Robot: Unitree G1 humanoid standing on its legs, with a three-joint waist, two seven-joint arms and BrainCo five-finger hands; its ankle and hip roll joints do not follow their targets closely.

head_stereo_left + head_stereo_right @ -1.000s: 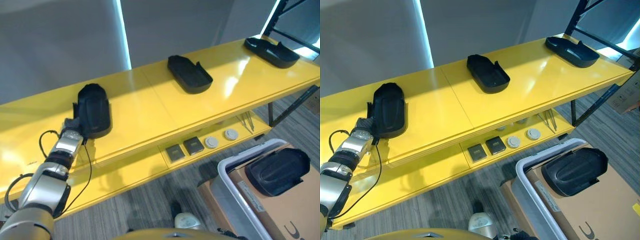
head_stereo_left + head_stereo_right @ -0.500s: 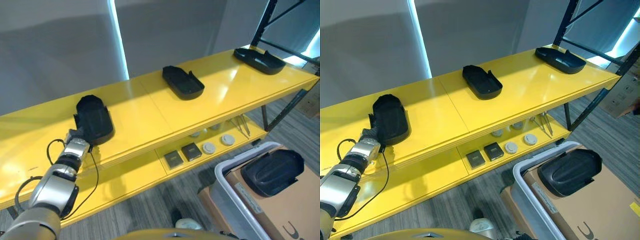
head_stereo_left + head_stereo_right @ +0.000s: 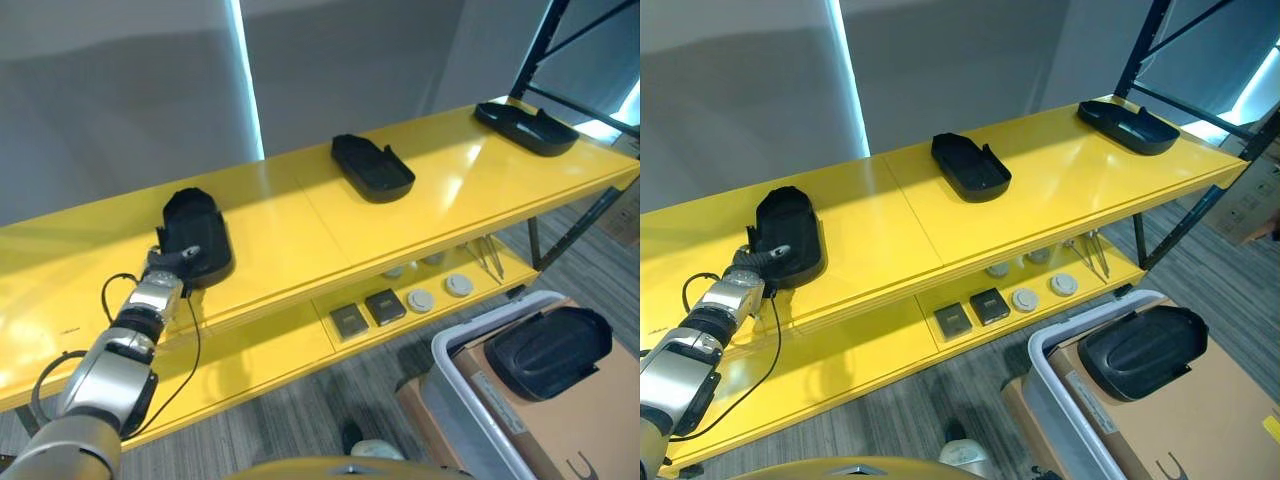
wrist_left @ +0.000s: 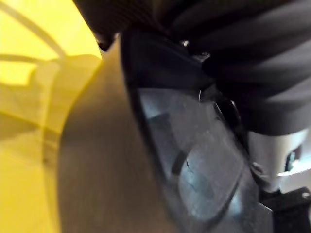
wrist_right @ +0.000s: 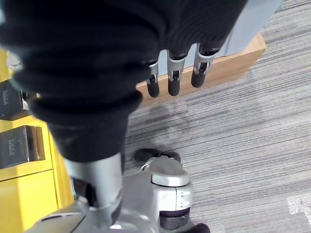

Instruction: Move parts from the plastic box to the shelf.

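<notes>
Three black moulded parts lie on the yellow shelf [image 3: 300, 225]: one at the left [image 3: 197, 235], one in the middle [image 3: 372, 167], one at the far right [image 3: 525, 127]. My left hand [image 3: 168, 264] is at the near end of the left part, which rests flat on the shelf, with the thumb laid over its rim; in the left wrist view the part [image 4: 194, 160] sits right against the hand's dark cover. Another black part [image 3: 548, 350] lies on cardboard inside the grey plastic box [image 3: 447, 362] at the lower right. My right hand [image 5: 175, 73] hangs over the floor with straight fingers, holding nothing.
The lower shelf holds two dark square pieces [image 3: 367, 312], round pale discs [image 3: 440, 292] and thin metal tools [image 3: 490, 260]. A dark rack post [image 3: 540, 40] rises at the shelf's right end. A grey wall stands behind the shelf.
The whole picture has shifted, so the camera moved. The left part stays on the shelf. My left hand's thumb now shows over that part's near rim.
</notes>
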